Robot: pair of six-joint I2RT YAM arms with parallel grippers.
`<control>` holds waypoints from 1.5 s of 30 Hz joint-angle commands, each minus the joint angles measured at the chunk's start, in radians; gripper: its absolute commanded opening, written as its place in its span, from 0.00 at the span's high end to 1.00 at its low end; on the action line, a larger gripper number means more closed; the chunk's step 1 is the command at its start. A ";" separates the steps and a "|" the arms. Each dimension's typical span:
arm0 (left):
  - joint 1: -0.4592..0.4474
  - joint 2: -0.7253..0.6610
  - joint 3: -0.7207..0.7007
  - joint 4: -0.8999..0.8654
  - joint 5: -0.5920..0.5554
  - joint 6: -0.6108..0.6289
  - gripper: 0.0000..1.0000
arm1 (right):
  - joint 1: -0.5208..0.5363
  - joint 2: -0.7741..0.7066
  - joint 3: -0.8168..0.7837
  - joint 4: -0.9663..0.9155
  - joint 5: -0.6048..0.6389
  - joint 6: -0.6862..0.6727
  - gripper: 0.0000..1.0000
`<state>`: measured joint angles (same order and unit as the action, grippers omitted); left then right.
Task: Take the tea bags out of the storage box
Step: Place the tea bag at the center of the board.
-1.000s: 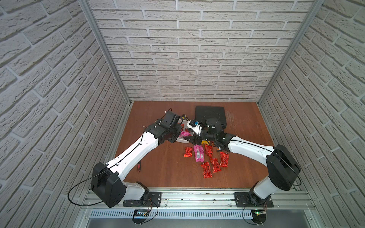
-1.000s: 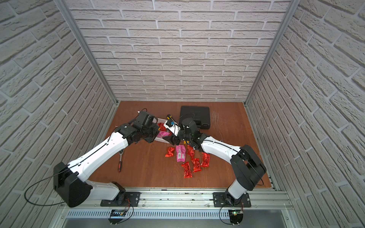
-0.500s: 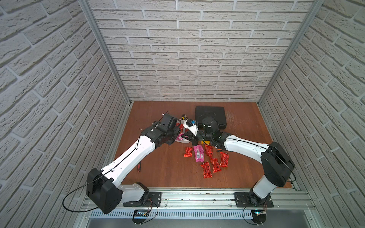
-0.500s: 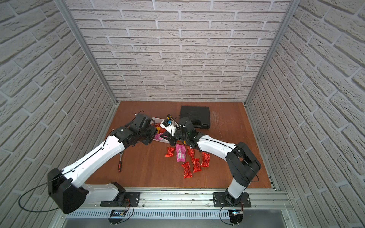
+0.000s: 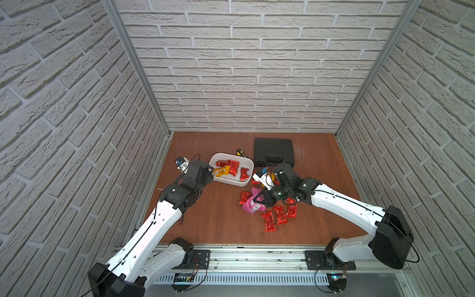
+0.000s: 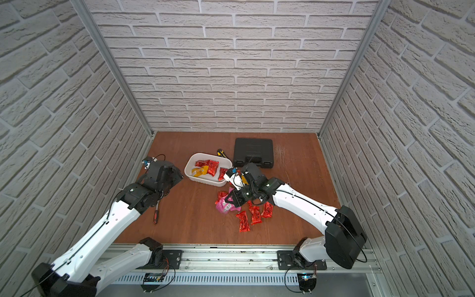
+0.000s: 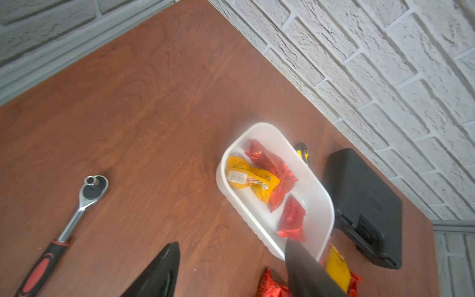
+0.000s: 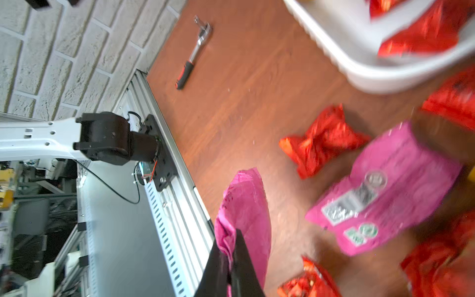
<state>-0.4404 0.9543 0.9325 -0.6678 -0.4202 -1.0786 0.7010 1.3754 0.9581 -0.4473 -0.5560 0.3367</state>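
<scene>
Where the right tool [image 8: 228, 243] pinches it, the pink foil sachet [image 8: 245, 203] crumples

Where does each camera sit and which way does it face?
Top views: high above the front rail, looking down on the table; left arm cut off at the elbow, right arm whole.
Left wrist: over the table, facing box and case; open left gripper shows.
Right wrist: low, facing the rail; right gripper shut on pink bag, left arm's base.
Shared by wrist views: box, ratchet.

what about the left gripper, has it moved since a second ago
Yes. In a top view the left gripper has pulled back from the storage box toward the left wall, farther from the black case.
</scene>
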 commanded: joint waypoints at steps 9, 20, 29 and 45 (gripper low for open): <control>0.057 -0.050 -0.083 0.034 0.118 0.089 0.31 | 0.077 0.199 0.102 -0.156 -0.010 0.040 0.97; 0.098 0.020 -0.071 0.074 0.230 0.103 0.31 | 0.107 0.194 0.177 -0.238 0.361 -0.016 0.57; 0.120 0.185 -0.002 0.175 0.326 0.143 0.33 | 0.099 -0.018 0.178 -0.163 0.504 -0.031 0.41; 0.088 0.733 0.464 -0.057 0.392 0.729 0.36 | -0.066 0.011 0.159 -0.099 0.556 0.146 0.41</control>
<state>-0.3443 1.6444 1.3396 -0.6025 -0.0399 -0.5953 0.6495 1.4010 1.1221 -0.5793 0.0063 0.4557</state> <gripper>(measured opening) 0.640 0.586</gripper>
